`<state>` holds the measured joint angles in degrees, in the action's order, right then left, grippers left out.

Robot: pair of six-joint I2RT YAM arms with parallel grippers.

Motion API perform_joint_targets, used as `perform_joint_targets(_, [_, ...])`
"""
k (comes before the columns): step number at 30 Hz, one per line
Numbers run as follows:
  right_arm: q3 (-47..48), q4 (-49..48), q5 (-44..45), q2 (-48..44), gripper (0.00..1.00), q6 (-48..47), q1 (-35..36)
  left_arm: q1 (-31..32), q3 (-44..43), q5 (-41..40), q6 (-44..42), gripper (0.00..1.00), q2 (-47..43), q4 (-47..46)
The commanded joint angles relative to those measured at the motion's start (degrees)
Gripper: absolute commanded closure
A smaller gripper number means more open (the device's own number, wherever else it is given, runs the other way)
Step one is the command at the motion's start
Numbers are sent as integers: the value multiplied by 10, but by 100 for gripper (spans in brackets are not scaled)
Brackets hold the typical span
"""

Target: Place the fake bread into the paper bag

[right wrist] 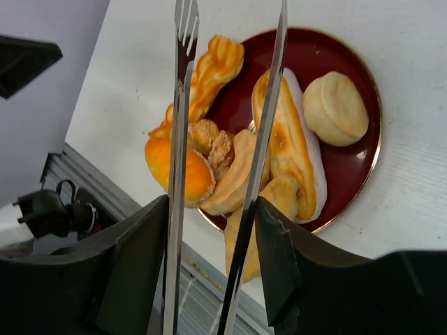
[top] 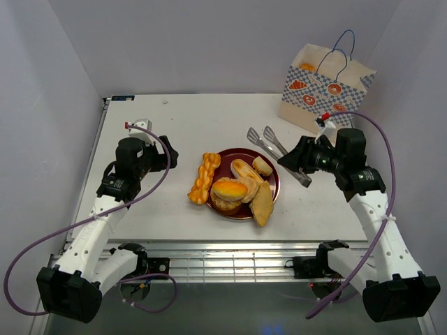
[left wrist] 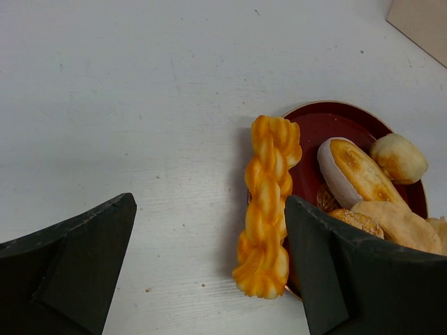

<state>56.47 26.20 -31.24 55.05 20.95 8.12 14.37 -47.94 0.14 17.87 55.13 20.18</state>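
Looking from above: seems at the pick-up step. Grips metal tongs (top: 269, 143) in the right pincer (top: 292, 162), just right of the dark red plate (top: 273, 184). Finds fake bread (top: 237, 187) heaped on that plate, braided stick (top: 204, 178) lying against its left rim, paper bag (top: 325, 87) upright well beyond its right.

Through left wrist: spreads left pincer (left wrist: 209, 202) wide, braided stick (left wrist: 269, 202) ahead, untouched.

Through right wrist: aims tongs (right wrist: 180, 105), tines parted, over the plate (right wrist: 349, 167). Probably needs lowering, then closing round one roll.

Works on a white table (top: 209, 118), pale walls (top: 56, 70) around.
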Motion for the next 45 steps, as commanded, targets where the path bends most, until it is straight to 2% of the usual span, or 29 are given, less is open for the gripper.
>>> perform_joint_targets(1, [-27, -12, -34, -62, 43, -55, 29, 1, -28, -12, -3, 2, 0, 8])
perform_joint_targets(9, [-93, 49, -47, -137, 40, -135, 96, 1, -27, -25, -4, 2, 1, 9])
perform_joint_targets(18, [-92, 83, -10, -176, 40, -167, 163, 1, -27, -25, -5, 2, 7, 12])
perform_joint_targets(24, [-67, 96, 19, -155, 39, -186, 216, 1, -29, -18, -5, 2, 11, 13])
perform_joint_targets(30, [-36, 98, 90, -133, 39, -184, 292, 2, -29, -19, -3, 2, 9, 13])
perform_joint_targets(37, [19, 119, 209, -64, 39, -200, 388, 1, -29, -13, -2, 2, 11, 12])
perform_joint_targets(45, [44, 127, 266, -17, 39, -207, 432, 1, -29, -10, -2, 2, 8, 13])
